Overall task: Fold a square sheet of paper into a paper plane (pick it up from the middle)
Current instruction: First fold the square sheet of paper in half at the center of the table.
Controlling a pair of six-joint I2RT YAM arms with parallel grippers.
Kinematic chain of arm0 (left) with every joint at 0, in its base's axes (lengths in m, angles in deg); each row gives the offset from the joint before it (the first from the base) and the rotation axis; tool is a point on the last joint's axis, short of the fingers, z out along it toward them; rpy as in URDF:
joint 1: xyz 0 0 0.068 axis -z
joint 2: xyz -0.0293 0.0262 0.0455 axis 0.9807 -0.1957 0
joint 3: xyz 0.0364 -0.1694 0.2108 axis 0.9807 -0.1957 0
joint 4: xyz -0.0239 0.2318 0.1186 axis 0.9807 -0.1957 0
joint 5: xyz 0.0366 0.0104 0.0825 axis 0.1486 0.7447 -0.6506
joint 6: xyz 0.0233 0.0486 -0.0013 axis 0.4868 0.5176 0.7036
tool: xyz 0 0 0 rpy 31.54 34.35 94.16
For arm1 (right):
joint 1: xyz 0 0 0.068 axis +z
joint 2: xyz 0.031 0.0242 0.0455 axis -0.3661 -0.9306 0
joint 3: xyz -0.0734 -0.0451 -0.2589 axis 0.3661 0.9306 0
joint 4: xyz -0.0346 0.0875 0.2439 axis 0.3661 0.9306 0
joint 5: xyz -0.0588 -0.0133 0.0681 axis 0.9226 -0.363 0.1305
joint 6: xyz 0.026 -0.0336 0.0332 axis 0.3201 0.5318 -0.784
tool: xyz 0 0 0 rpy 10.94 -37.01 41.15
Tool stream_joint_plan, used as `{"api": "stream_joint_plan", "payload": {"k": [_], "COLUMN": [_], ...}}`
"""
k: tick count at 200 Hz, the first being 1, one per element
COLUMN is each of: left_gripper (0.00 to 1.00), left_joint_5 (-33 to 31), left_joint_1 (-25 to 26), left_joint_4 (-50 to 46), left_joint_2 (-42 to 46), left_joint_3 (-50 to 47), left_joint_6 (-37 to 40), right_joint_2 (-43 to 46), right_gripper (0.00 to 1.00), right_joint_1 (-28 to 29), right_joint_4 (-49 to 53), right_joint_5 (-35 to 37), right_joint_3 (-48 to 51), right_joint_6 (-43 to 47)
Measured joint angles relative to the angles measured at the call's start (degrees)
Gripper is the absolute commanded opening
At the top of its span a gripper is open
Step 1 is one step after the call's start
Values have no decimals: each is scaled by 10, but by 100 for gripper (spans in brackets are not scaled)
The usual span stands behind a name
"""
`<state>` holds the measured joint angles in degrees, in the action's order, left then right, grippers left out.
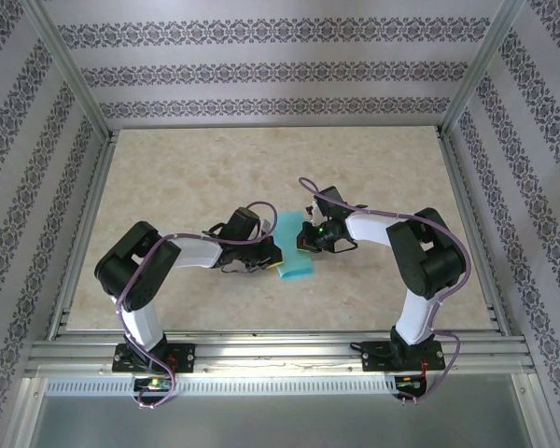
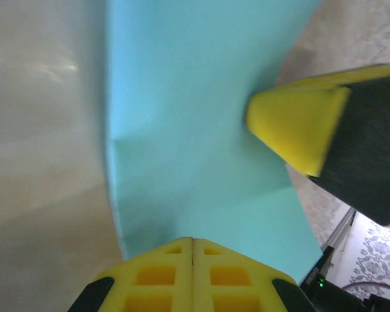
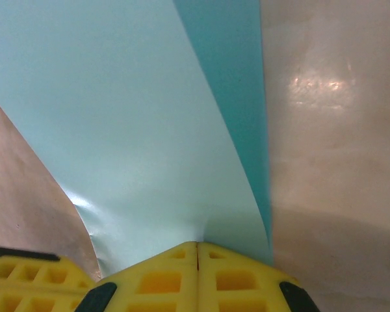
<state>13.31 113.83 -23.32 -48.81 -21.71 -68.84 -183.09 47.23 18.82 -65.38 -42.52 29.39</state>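
The square sheet of paper [image 1: 296, 268], thin and turquoise, lies bowed between my two grippers in the middle of the table. My left gripper [image 1: 274, 261] sits at its left edge and my right gripper [image 1: 305, 245] at its right edge. In the left wrist view the sheet [image 2: 195, 130] runs into the shut left gripper [image 2: 194, 239], and the right gripper's yellow fingertips [image 2: 299, 127] press in from the right. The right wrist view has the sheet [image 3: 130, 117] curling up and puckering where it enters the shut right gripper [image 3: 197, 244]; the left gripper's fingers [image 3: 26, 279] show at the lower left.
The beige marbled table [image 1: 261, 168] is bounded by aluminium rails [image 1: 261, 347] at the near edge and patterned walls [image 1: 261, 70] on three sides. Open tabletop lies behind and to both sides of the grippers.
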Motion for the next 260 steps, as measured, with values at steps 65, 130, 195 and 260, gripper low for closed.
{"api": "stream_joint_plan", "payload": {"k": [65, 130, 195, 260], "left_gripper": [0, 0, 0, 0], "left_joint_5": [-7, -35, -50, -43], "left_joint_1": [13, 21, 48, 50], "left_joint_4": [26, 29, -48, -47], "left_joint_2": [4, 15, 41, 25], "left_joint_3": [-25, -50, 13, -24], "left_joint_6": [-22, -18, -2, -2], "right_joint_2": [1, 8, 8, 8], "right_gripper": [0, 0, 0, 0], "right_joint_1": [0, 3, 3, 3], "right_joint_4": [-1, -1, -1, -1], "right_joint_5": [0, 3, 4, 4], "right_joint_3": [2, 9, 9, 9], "right_joint_6": [0, -2, -2, -2]}}
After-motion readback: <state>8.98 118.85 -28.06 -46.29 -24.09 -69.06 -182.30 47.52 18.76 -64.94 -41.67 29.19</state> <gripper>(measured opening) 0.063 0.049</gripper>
